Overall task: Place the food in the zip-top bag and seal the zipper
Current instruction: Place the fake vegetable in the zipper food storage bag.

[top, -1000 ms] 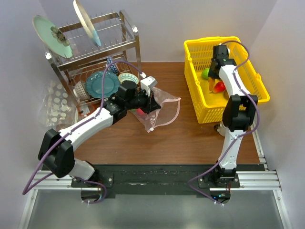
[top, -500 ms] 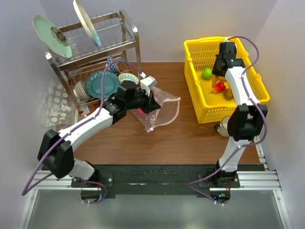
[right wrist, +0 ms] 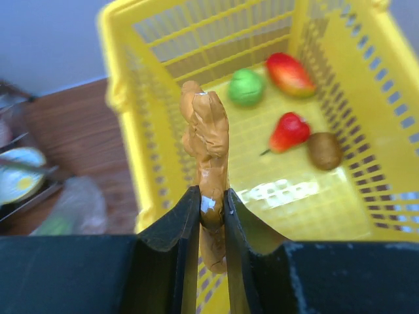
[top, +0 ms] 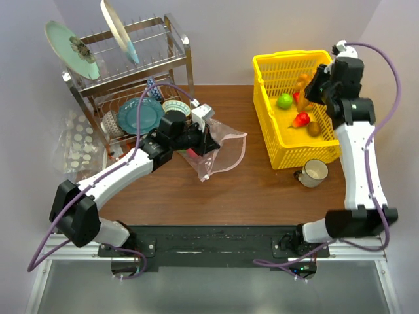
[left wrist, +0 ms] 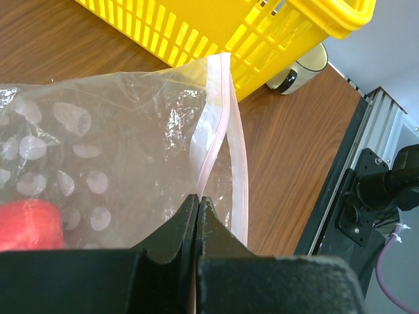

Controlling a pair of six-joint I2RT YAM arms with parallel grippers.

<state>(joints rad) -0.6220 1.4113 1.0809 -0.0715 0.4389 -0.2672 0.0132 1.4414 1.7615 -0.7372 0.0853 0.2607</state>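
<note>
The zip-top bag (top: 226, 149) lies mid-table, clear with a pink zipper (left wrist: 222, 118) along its open mouth. My left gripper (left wrist: 198, 198) is shut on the bag's mouth edge, pinching the plastic beside the strip. A red food piece (left wrist: 29, 226) shows inside the bag. My right gripper (right wrist: 211, 196) is shut on a tan, knobbly food piece (right wrist: 206, 131) and holds it upright above the yellow basket (top: 281, 149). Below it in the basket lie a green piece (right wrist: 246, 86), a red-orange piece (right wrist: 289, 73), a red piece (right wrist: 288, 131) and a brown piece (right wrist: 325, 150).
A metal dish rack (top: 171, 62) with plates and bowls stands at the back left. Beside it lies another clear bag with white discs (top: 78, 140). A cream mug (top: 313, 172) sits on the table just in front of the basket.
My right arm has risen out of the basket and swung right with the tan food piece in its jaws. The left arm and the bag have stayed put.
</note>
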